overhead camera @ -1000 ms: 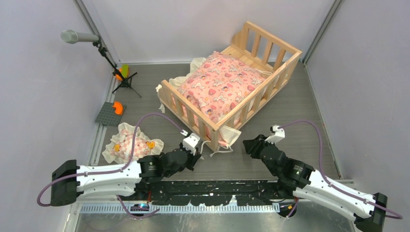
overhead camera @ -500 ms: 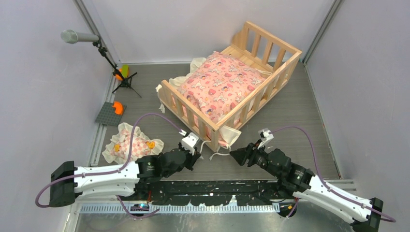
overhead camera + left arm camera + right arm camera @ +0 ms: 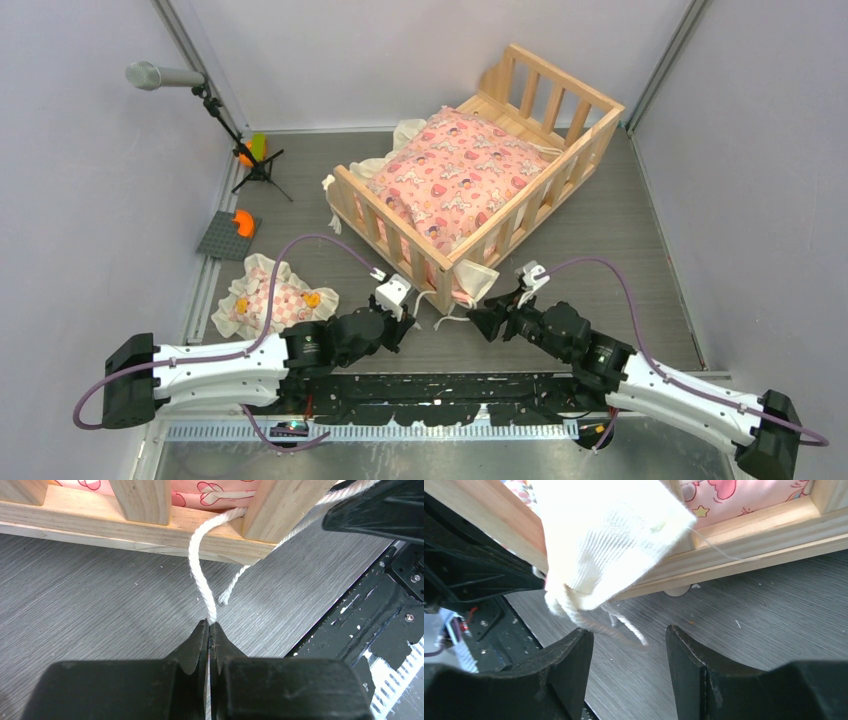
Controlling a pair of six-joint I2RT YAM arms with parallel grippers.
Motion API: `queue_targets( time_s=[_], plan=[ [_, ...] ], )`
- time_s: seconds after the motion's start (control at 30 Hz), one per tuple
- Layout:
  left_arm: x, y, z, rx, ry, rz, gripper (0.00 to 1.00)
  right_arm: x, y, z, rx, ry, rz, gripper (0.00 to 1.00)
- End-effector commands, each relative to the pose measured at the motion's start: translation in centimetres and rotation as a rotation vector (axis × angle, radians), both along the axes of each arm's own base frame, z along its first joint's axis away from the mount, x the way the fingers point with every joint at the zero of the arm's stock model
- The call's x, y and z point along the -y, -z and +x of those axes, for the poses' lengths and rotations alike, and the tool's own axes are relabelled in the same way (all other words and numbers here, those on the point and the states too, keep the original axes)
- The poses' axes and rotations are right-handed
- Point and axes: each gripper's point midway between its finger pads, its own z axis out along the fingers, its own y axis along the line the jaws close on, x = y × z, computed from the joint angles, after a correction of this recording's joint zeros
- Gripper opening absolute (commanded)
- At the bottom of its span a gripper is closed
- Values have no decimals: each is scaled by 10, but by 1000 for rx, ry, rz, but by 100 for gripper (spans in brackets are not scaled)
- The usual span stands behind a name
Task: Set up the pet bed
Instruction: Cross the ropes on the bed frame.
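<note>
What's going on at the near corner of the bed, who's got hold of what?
The left hand is shut on the end of a white cord that comes out between the slats of the pet bed at its near corner. The right hand is open, close to the cream frill hanging over that same corner, and it grips nothing. The pink cushion lies in the bed. The small pillow lies on the table, off to the left.
</note>
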Motion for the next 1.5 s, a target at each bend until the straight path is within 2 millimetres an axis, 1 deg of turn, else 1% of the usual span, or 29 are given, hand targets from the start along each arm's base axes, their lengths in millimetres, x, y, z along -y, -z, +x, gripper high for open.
queue_targets(
  time_s=[0.0,0.1,0.17,0.27,0.37,0.47,0.5,0.57,0.7,0.77,0.87,0.93,0.97,1.0,1.03,1.1,1.17,1.23,1.3,1.47],
  plan=[
    [6,-15,3,17,-9,-47,0,-15,-22,13,115,-14,14,60],
    [7,-15,3,16,-9,-47,0,-25,-13,15,103,-39,-11,58],
    [7,-15,3,16,-7,-48,0,-29,-8,17,91,-42,-22,54],
    [7,-16,3,17,-8,-47,0,-27,-4,22,84,-5,-14,39],
    [6,-17,3,18,-7,-47,0,-18,-8,27,94,54,25,21],
    [3,-17,3,21,-12,-47,0,-4,-18,29,109,116,58,5],
    [3,-17,4,22,-14,-46,0,3,-21,32,111,151,57,2],
    [1,-18,4,24,-18,-44,0,18,-24,35,106,215,42,0],
    [-4,-22,5,32,-32,-38,0,49,-32,40,84,344,-15,0],
    [-10,-26,7,37,-50,-30,0,54,-34,39,66,359,-40,0],
    [-24,-32,12,44,-113,-26,0,53,-31,36,38,337,-94,0],
    [-36,-37,15,54,-159,-40,0,44,-28,33,14,292,-110,0],
    [-41,-40,15,57,-175,-58,0,35,-25,31,2,255,-115,1],
    [-46,-44,15,60,-189,-76,0,26,-25,26,-6,205,-112,5],
    [-50,-50,15,65,-196,-103,0,16,-23,24,-12,160,-108,11],
    [-58,-55,14,69,-212,-126,0,-5,-22,14,-30,47,-99,35],
    [-67,-58,14,67,-233,-134,0,-18,-22,9,-39,-16,-98,45],
    [-77,-60,14,64,-260,-142,0,-25,-21,8,-49,-45,-107,49],
    [-88,-62,15,60,-299,-150,0,-29,-22,6,-52,-65,-112,51],
    [-122,-66,20,67,-438,-193,0,-26,-30,5,-34,-65,-82,52]
  ],
)
